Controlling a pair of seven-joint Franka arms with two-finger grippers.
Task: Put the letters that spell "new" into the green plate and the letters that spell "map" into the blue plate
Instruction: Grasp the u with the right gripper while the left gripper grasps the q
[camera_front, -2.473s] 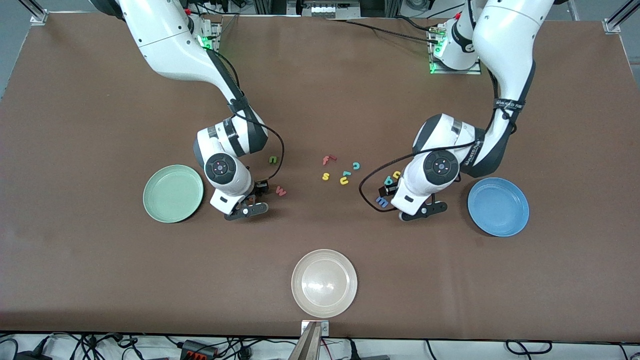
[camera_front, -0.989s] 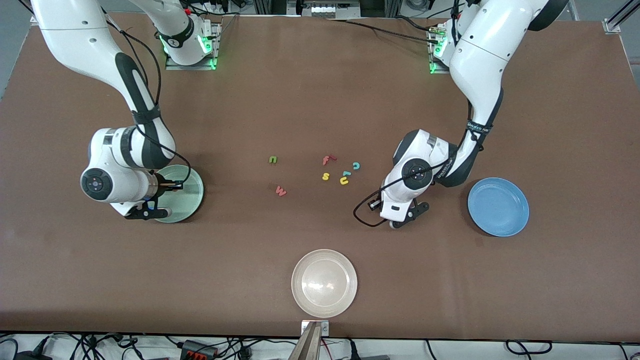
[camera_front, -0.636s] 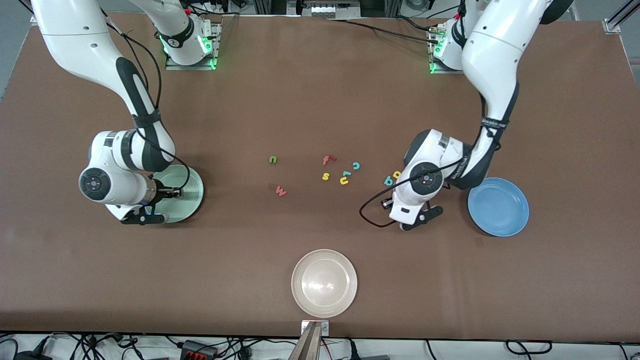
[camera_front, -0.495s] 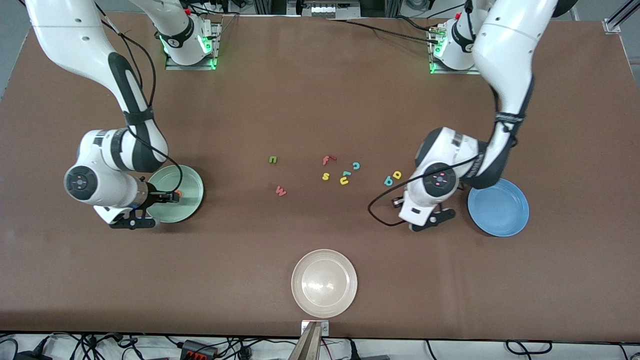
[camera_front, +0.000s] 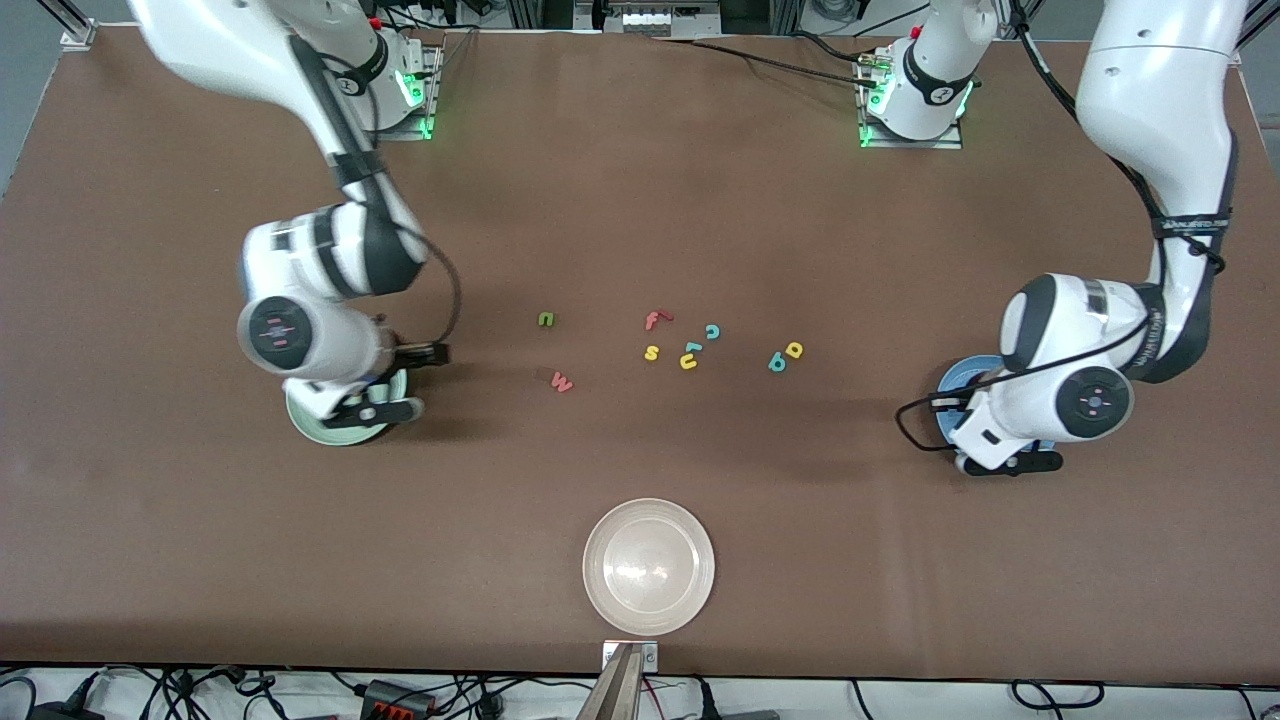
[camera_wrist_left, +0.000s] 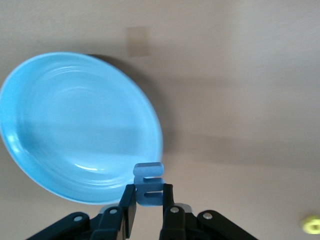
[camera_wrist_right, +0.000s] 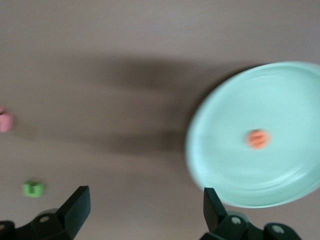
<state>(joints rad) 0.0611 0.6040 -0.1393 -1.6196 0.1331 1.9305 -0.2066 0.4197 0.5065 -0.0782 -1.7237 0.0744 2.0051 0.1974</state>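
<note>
My left hand (camera_wrist_left: 147, 210) grips the m (camera_wrist_left: 148, 184) at the blue plate (camera_wrist_left: 60, 125) rim; early release drops it on the desk. My right hand (camera_wrist_right: 145, 210) hangs open.

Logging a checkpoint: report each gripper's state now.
Left gripper: shut on the blue "m".
Right gripper: open, holding nothing.

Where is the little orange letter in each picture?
Front view: not seen; the right arm covers most of the green plate.
Left wrist view: not in it; that one shows the blue plate and a blue letter in the left claw.
Right wrist view: the orange letter lies in the green plate, past the open right claw.
Shared landmark: the green plate, in the front and right wrist views.
</note>
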